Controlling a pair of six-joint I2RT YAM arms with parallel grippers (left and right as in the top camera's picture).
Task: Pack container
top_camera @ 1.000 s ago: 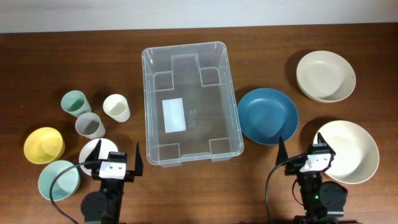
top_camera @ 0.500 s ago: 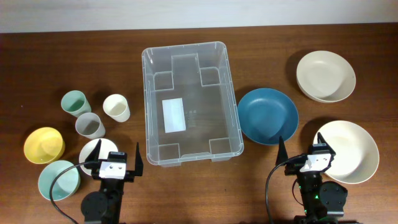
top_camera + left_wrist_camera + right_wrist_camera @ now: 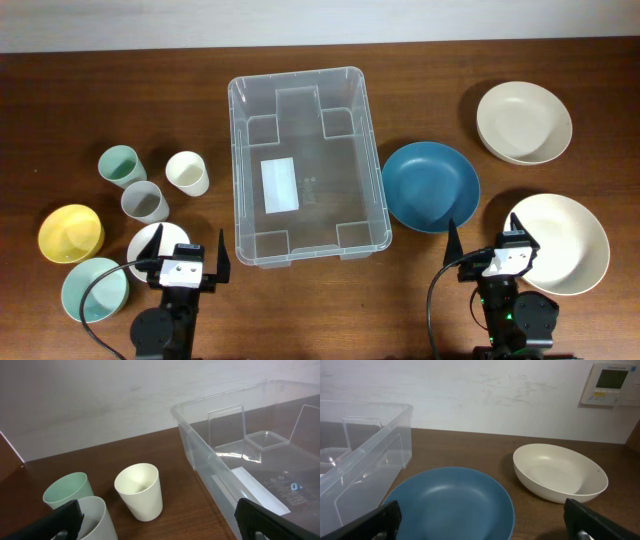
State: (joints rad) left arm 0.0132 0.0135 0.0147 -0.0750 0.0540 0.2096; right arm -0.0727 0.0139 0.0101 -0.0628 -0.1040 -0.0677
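Plainly, both jaws wide apart, holding nothing

Light: bright, even; shadows soft.
Glare: glints on large clear rectangular plastic bin (image 3: 250,455), 3 o'clock, left wrist view.
Focus: sharp throughout.

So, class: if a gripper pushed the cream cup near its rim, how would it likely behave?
The cream cup stands upright and narrows toward its base, so a rim push would probably tip it. Once down, the taper would likely roll it in a curve. It looks plastic, so probably light.
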